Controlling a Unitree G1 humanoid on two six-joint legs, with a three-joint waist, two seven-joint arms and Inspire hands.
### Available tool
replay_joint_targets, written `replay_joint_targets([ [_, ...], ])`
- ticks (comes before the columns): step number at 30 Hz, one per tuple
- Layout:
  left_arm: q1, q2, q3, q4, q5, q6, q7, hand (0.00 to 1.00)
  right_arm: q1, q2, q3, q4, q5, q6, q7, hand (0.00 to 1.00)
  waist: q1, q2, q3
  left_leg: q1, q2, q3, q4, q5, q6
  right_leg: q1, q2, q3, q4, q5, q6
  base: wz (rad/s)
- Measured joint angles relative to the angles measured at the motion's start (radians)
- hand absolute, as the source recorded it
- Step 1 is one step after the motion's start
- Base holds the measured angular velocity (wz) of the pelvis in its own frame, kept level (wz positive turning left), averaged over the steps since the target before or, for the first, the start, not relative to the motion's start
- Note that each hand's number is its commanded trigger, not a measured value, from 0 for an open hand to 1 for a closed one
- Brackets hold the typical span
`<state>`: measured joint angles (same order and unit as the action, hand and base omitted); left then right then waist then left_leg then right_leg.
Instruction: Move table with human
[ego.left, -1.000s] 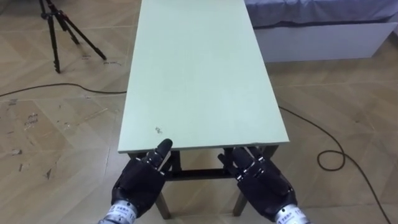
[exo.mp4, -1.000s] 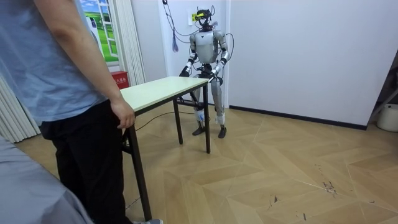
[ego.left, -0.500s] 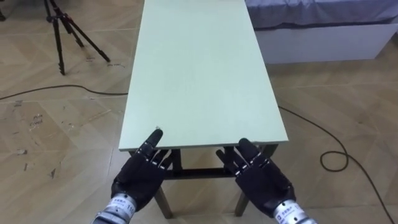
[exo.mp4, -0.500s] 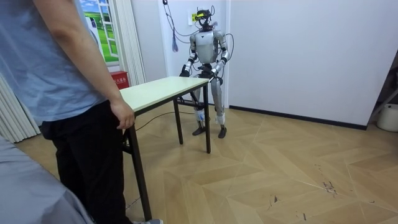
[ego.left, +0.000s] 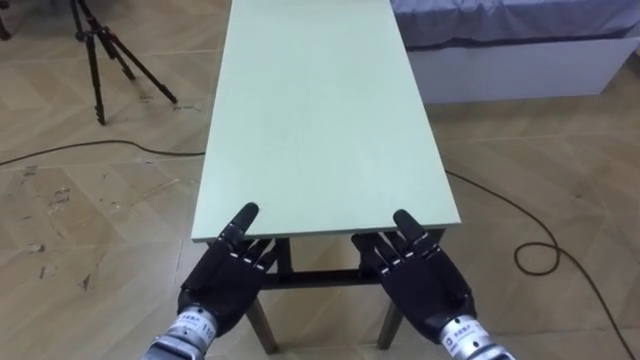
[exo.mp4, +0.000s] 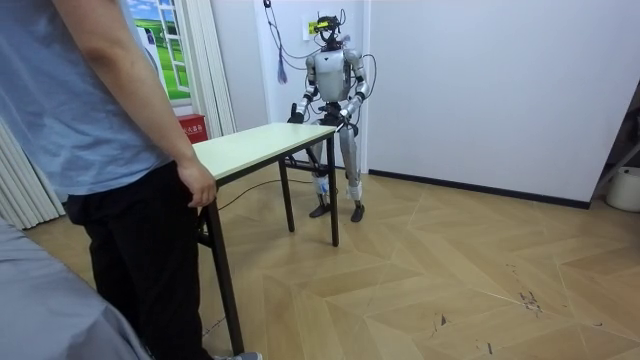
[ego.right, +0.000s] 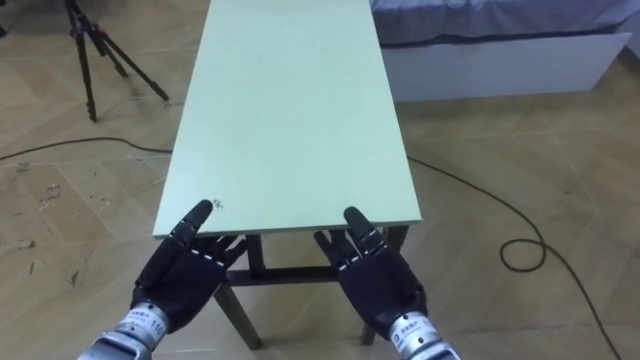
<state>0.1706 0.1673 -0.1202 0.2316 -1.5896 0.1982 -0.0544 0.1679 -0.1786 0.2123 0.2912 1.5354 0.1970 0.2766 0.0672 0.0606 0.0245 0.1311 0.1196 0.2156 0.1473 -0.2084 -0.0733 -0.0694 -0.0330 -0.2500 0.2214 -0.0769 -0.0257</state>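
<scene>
Two black robot hands, the left hand (ego.left: 228, 282) and right hand (ego.left: 420, 282), sit at lower centre, fingers straight and spread, tips at the near short edge of the pale green rectangular table with dark metal legs (ego.left: 320, 120). At the room view's left, a person's hand (exo.mp4: 198, 186) hangs by the table's other end. White writing on the red sign (exo.mp4: 192, 128) is too small to read.

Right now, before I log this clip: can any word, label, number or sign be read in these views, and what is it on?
Nothing here can be read.
On the table: no print.
On the red box behind it: pale marks, too small to read.
On the wall picture: a landscape, no legible words.
On the left hand and right hand, at the wrists: small print, too blurred to read.
</scene>
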Motion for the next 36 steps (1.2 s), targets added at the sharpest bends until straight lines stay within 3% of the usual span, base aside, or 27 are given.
replay_joint_targets([
  [8, -0.012, -0.014, 0.003, 0.0, -0.068, -0.01, 0.052, 0.0, -0.006, 0.029, -0.001, 0.0, 0.001, -0.024, -0.015, 0.0, -0.007, 0.02, 0.001, -0.002, 0.0, 0.0, 0.003, 0.0, 0.0, 0.0, 0.0, 0.001, -0.001, 0.004, -0.002, 0.0],
  [11, -0.013, -0.041, 0.024, 0.0, -0.068, -0.011, 0.064, 0.0, -0.007, 0.03, -0.001, 0.0, 0.001, -0.025, -0.016, 0.0, -0.007, 0.02, 0.001, -0.002, 0.0, 0.0, 0.004, 0.001, 0.001, 0.0, 0.0, 0.0, 0.0, 0.004, -0.003, 0.0],
  [20, -0.026, -0.043, 0.029, 0.0, -0.068, -0.011, 0.093, 0.0, -0.011, 0.04, -0.008, 0.0, 0.002, -0.025, -0.028, 0.0, -0.005, 0.018, 0.0011, -0.005, 0.0, -0.001, 0.007, 0.001, 0.002, -0.003, -0.001, 0.0, 0.001, 0.004, -0.003, 0.0],
  [24, -0.033, -0.047, 0.04, 0.0, -0.068, -0.01, 0.119, 0.0, -0.011, 0.068, -0.033, 0.001, 0.001, -0.025, -0.046, 0.0, -0.004, 0.016, 0.0009, -0.002, 0.0, 0.0, 0.007, 0.001, 0.002, -0.003, 0.0, 0.003, 0.001, 0.004, -0.004, -0.01],
  [28, -0.044, -0.047, 0.042, -0.001, -0.068, -0.01, 0.15, 0.0, -0.011, 0.073, -0.05, 0.001, 0.001, -0.047, -0.063, 0.0, -0.001, 0.016, 0.0006, 0.0, 0.0, 0.0, 0.008, 0.002, 0.002, -0.002, 0.001, 0.005, 0.001, 0.006, -0.006, -0.02],
  [29, -0.046, -0.047, 0.042, -0.001, -0.067, -0.01, 0.155, 0.08, -0.012, 0.073, -0.053, 0.001, 0.001, -0.051, -0.066, 0.0, 0.0, 0.016, 0.0006, 0.0, 0.0, 0.0, 0.008, 0.002, 0.002, -0.002, 0.001, 0.005, 0.0, 0.006, -0.006, 0.0],
  [30, -0.049, -0.047, 0.042, -0.002, -0.067, -0.01, 0.161, 0.31, -0.012, 0.074, -0.061, 0.001, 0.002, -0.057, -0.07, 0.0, 0.0, 0.016, 0.0006, 0.0, 0.0, -0.001, 0.01, 0.002, 0.002, -0.002, 0.001, 0.005, 0.0, 0.006, -0.006, 0.0],
  [31, -0.049, -0.048, 0.042, -0.002, -0.067, -0.01, 0.162, 0.4, -0.012, 0.077, -0.066, 0.0, 0.002, -0.057, -0.072, 0.0, 0.001, 0.016, 0.0006, 0.0, 0.0, -0.001, 0.011, 0.002, 0.002, -0.002, 0.001, 0.005, 0.0, 0.006, -0.007, 0.0],
  [33, -0.049, -0.052, 0.042, -0.002, -0.066, -0.012, 0.164, 1.0, -0.012, 0.084, -0.069, 0.0, 0.002, -0.062, -0.076, 0.0, 0.001, 0.016, 0.0005, -0.001, 0.0, -0.001, 0.012, 0.002, 0.002, -0.002, 0.0, 0.005, 0.0, 0.007, -0.007, 0.0],
  [34, -0.049, -0.056, 0.042, -0.002, -0.066, -0.015, 0.169, 1.0, -0.012, 0.094, -0.071, 0.0, 0.001, -0.068, -0.078, 0.0, 0.001, 0.015, 0.0004, -0.001, 0.0, -0.001, 0.012, 0.002, 0.002, -0.002, 0.0, 0.004, 0.0, 0.008, -0.008, 0.0],
  [35, -0.049, -0.058, 0.042, -0.002, -0.066, -0.018, 0.172, 1.0, -0.012, 0.099, -0.071, 0.0, 0.002, -0.072, -0.078, 0.51, 0.0, 0.015, 0.0003, -0.002, 0.0, -0.001, 0.012, 0.002, 0.002, -0.002, 0.0, 0.003, 0.001, 0.008, -0.008, 0.0],
  [36, -0.049, -0.065, 0.043, -0.002, -0.066, -0.024, 0.179, 1.0, -0.012, 0.105, -0.072, 0.0, 0.003, -0.076, -0.079, 0.77, 0.0, 0.015, 0.0003, -0.003, 0.0, -0.001, 0.013, 0.002, 0.002, -0.002, 0.0, 0.003, 0.0, 0.01, -0.007, 0.0],
])
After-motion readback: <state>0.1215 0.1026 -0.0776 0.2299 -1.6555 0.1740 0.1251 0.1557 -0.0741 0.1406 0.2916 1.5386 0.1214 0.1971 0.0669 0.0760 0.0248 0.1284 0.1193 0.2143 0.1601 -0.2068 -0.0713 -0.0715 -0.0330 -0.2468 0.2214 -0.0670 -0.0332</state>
